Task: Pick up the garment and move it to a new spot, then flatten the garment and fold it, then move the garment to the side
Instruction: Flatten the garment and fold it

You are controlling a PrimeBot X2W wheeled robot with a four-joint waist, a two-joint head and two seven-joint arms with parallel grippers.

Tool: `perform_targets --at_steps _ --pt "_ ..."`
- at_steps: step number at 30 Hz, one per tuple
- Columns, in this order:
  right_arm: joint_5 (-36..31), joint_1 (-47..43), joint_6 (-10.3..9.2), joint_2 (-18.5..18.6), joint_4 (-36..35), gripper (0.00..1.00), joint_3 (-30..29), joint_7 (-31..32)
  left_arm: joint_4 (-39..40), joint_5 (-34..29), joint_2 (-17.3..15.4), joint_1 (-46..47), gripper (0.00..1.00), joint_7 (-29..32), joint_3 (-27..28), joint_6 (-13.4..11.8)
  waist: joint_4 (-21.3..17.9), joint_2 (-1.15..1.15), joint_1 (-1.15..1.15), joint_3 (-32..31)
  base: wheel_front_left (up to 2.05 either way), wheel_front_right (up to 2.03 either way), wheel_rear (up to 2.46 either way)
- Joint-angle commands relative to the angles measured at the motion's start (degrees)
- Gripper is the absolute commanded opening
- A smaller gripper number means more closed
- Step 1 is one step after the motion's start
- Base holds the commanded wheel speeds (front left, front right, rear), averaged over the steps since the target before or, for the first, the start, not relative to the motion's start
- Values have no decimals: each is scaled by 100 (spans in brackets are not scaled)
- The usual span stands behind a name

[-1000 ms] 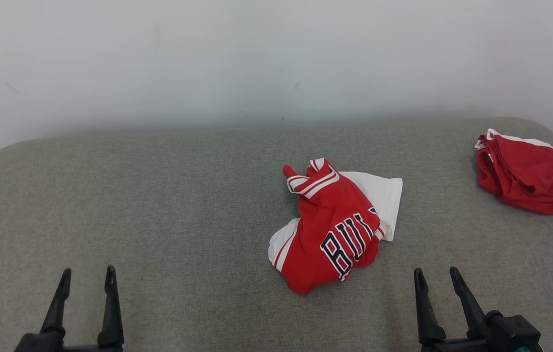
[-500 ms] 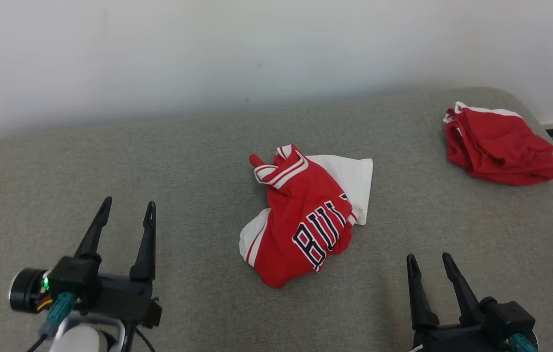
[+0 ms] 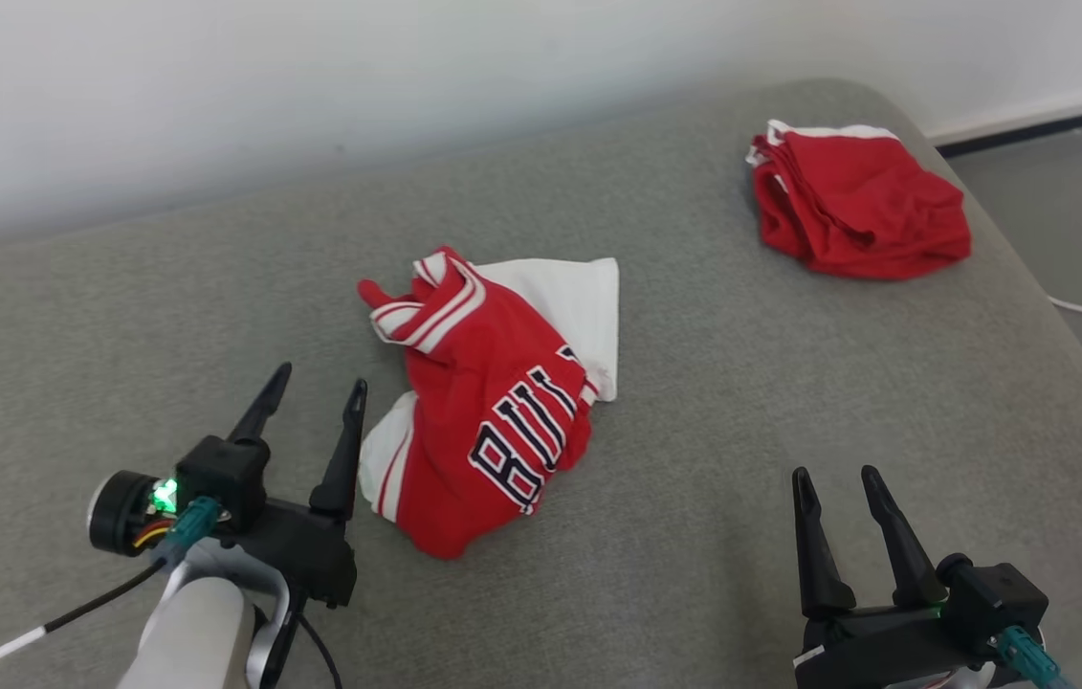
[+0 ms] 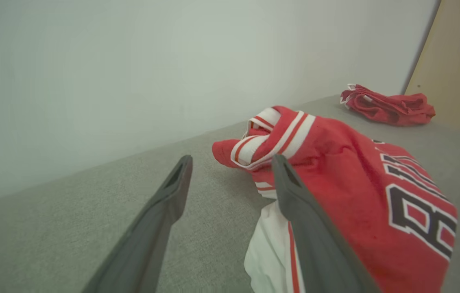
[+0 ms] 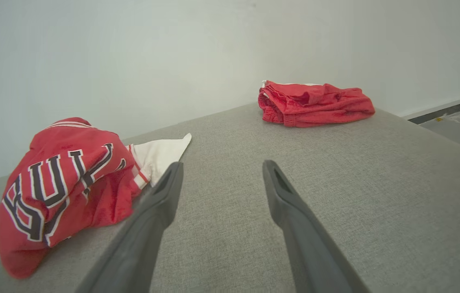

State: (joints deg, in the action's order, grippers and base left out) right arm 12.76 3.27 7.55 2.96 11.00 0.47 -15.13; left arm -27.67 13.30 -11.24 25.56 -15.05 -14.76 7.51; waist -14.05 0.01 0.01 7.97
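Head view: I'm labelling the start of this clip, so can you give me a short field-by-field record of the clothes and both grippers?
jersey: red and white, black lettering, crumpled mid-cushion
other garment: red heap, far right corner, apart from jersey
cushion: grey fabric
left gripper: jaws open, empty, close beside jersey's left edge
right gripper: jaws open, empty, above bare cushion right of jersey
progress: jersey not yet picked up

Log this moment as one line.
phase: pre-grasp | left pincer: open, beside crumpled red jersey | right pincer: open, apart | red shorts: far right
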Motion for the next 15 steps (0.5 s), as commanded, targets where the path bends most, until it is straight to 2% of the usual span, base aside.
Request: perform_targets --at_steps 1,6,8,15 --pt "33 33 -15 -17 0 100 16 1 -131 27 -33 74 100 -18 -55 -10 -251 -1 -1 225 0 0 0" --pt "78 84 -15 -19 15 100 17 1 -820 275 -28 375 100 82 -424 -9 -324 -1 -1 317 0 0 0" --pt "93 107 -15 -18 34 100 14 1 -1207 406 -63 563 100 212 -740 -9 -331 -1 -1 359 0 0 0" --pt "129 152 -15 -18 71 100 40 1 -1945 740 -72 935 100 552 -1362 -10 -332 -1 -1 382 0 0 0"
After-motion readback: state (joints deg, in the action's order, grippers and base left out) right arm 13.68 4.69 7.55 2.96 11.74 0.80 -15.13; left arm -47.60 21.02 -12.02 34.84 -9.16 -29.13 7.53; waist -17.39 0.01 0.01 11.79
